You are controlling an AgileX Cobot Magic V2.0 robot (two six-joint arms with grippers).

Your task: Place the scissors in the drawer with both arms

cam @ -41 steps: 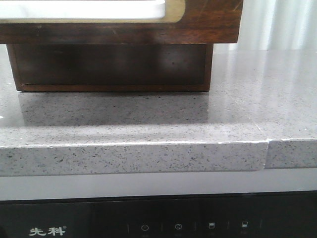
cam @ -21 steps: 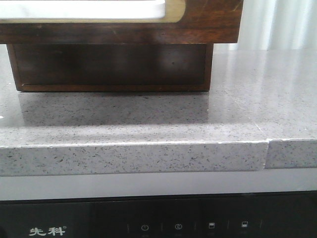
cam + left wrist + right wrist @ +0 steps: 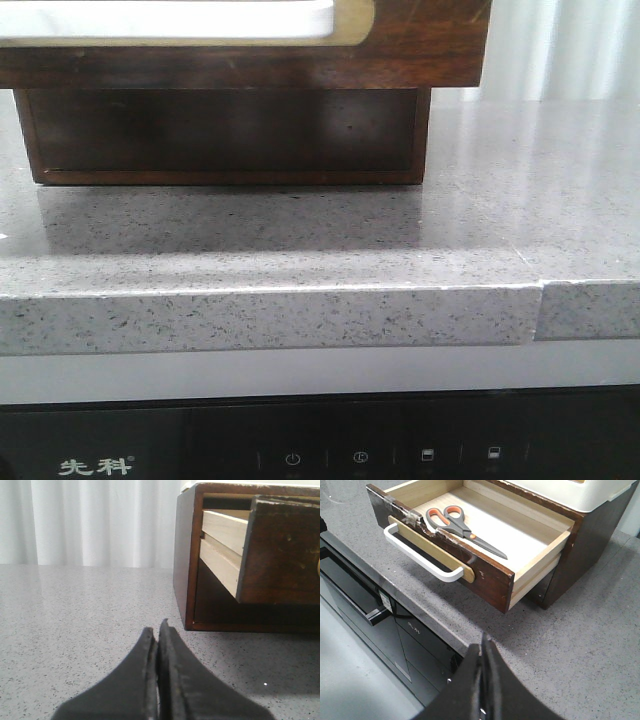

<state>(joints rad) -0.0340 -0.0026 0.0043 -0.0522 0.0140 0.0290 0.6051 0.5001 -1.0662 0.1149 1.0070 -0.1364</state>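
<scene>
Neither tool shows in the front view, which takes in only the lower part of the pulled-out drawer's front, its white handle on a cream plate at the upper edge, the dark wooden cabinet [image 3: 225, 135] beneath it, and the speckled grey table [image 3: 300, 250] with a black appliance panel [image 3: 330, 445] below its front edge. From the left wrist view, the left tool [image 3: 158, 630] has its two dark fingers pressed together with nothing between them, low over the table [image 3: 75, 630]; the cabinet [image 3: 185, 570] stands just beyond and to one side of the tips, and the drawer [image 3: 280, 550] juts out of it, its pale wooden side wall showing. The scissors cannot be seen from here. From the right wrist view, the right tool [image 3: 484, 645] is likewise closed tight and holds nothing, hovering above the table [image 3: 570, 650] near its front edge. The scissors [image 3: 462, 527] lie flat on the pale floor of the open drawer [image 3: 490, 575], orange-lined loops near the drawer front and blades pointing along it toward the right side wall, well apart from the tool's tips. A white handle [image 3: 420, 555] runs along the drawer front.
</scene>
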